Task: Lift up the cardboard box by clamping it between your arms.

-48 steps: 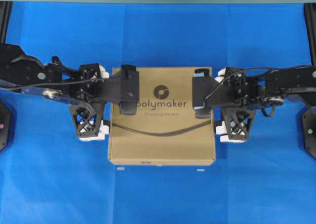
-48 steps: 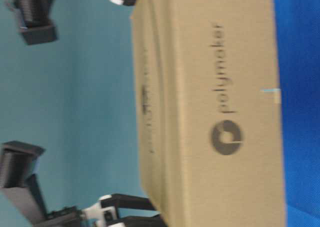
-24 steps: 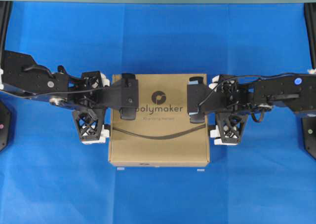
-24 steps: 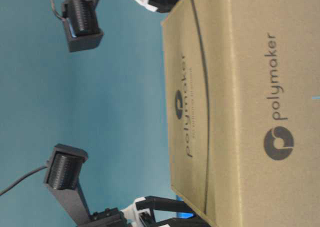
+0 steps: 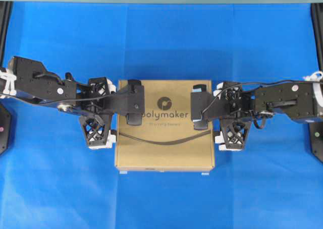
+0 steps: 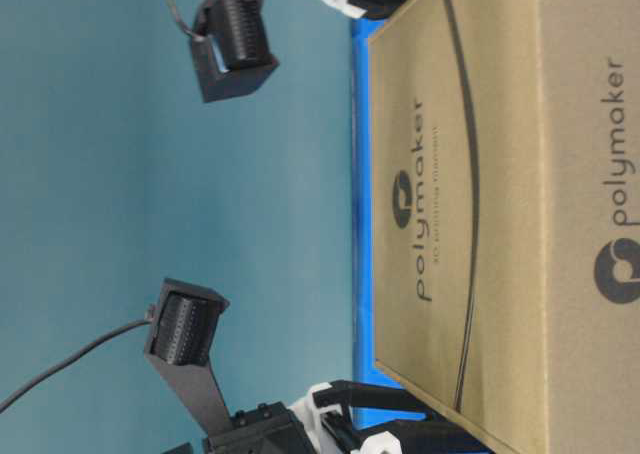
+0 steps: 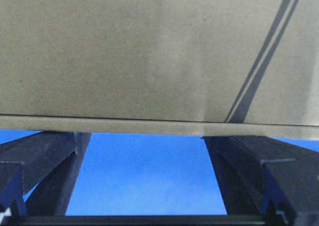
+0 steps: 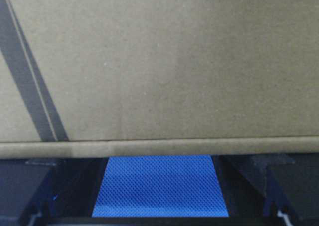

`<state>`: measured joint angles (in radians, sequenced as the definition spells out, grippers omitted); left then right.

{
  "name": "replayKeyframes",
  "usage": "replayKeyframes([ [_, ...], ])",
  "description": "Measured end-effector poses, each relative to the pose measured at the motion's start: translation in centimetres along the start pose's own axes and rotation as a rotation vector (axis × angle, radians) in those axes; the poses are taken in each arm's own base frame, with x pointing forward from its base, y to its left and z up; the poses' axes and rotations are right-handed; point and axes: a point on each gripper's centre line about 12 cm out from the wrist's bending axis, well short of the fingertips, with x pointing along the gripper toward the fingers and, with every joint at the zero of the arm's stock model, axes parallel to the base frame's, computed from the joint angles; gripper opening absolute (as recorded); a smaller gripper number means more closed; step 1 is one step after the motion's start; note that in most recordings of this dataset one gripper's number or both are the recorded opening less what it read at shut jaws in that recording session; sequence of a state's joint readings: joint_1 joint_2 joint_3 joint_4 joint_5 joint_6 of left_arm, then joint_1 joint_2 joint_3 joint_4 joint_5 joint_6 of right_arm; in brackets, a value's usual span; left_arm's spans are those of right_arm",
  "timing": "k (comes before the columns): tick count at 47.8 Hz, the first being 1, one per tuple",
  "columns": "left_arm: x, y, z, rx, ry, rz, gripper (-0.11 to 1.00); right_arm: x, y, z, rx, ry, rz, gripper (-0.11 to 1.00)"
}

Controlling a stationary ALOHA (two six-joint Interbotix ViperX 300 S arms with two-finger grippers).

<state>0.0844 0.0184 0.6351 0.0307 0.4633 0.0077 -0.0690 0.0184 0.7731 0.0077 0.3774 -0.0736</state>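
Between the two black jointed arms sat the flat brown cardboard box (image 5: pixel 165 133) — left gripper (image 5: pixel 103 113) and right gripper (image 5: pixel 224 114) pressed against opposite sides, jaws spread wide, pinching nothing.

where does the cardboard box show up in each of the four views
Overhead: the cardboard box lies at the centre, between the two arms.
Table-level: it fills the right side, with the picture turned sideways.
Left wrist: its top fills the upper half, edge above the open fingers.
Right wrist: the same, upper two thirds.
Shared landmark: the curved dark line printed on its top.
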Motion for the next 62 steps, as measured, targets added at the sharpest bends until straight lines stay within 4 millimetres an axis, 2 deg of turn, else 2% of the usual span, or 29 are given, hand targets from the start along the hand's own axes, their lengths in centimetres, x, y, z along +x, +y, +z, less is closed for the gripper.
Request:
replayKeyframes([
  [19, 0.2, 0.1, -0.7, -0.012, -0.003, -0.001, 0.86, 0.4, 0.1, -0.5, 0.000, 0.005, 0.001, 1.00],
  [30, -0.2, 1.2, -1.7, -0.050, -0.013, 0.014, 0.86, -0.5, 0.5, -1.6, 0.008, -0.003, 0.006, 1.00],
  [49, -3.4, 1.1, -4.1, -0.052, -0.048, 0.017, 0.86, -3.3, 0.8, -5.0, 0.017, 0.000, 0.010, 1.00],
  [62, -7.5, 0.9, -5.8, -0.060, -0.156, 0.019, 0.86, -6.6, 0.4, -6.1, 0.108, -0.106, 0.005, 1.00],
])
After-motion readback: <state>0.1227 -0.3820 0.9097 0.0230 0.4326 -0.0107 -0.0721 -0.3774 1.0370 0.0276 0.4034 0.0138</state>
